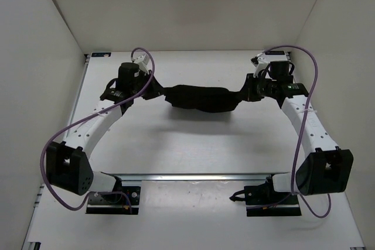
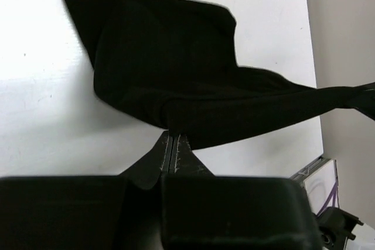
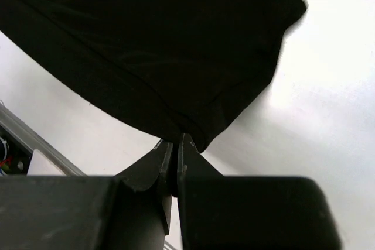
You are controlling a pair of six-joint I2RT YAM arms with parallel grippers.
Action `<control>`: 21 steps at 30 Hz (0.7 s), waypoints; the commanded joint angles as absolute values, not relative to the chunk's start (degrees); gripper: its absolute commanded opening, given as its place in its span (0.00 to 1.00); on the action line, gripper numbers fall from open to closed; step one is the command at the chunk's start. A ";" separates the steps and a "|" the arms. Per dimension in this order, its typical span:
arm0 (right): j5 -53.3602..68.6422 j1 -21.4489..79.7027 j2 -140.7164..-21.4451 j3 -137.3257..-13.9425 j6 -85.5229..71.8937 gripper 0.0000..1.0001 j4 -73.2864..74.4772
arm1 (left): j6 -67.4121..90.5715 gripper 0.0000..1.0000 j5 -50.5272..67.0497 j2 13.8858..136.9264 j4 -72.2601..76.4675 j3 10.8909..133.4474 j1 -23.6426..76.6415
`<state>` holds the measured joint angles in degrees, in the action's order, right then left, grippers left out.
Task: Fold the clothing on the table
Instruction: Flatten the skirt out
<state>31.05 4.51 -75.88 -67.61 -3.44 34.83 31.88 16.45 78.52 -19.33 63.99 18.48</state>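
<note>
The black clothing hangs stretched between my two grippers above the white table, sagging in the middle with its shadow below. My left gripper is shut on the garment's left end. In the left wrist view the jaws meet on the fabric's edge at the left gripper, and the clothing spreads away from them. My right gripper is shut on the right end. The right wrist view shows the right gripper pinching a corner of the clothing.
White panels wall the table on the left, back and right. A metal rail runs across the near edge between the two arm bases. Purple cables loop beside each arm.
</note>
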 commanded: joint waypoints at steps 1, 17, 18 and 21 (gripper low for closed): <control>27.33 2.90 -79.34 -72.92 -2.47 0.00 30.16 | 29.00 0.00 11.33 79.78 -15.92 65.91 15.47; 21.45 6.33 -87.83 -104.02 3.34 0.00 32.18 | 23.91 0.00 9.58 92.93 -19.96 104.09 14.32; 21.10 6.59 -84.84 -101.19 3.34 0.00 30.25 | 23.99 0.00 8.97 90.38 -19.08 99.63 14.85; 22.32 6.07 -76.50 -84.25 2.11 0.00 28.48 | 22.59 0.00 8.36 83.09 -18.46 87.04 16.95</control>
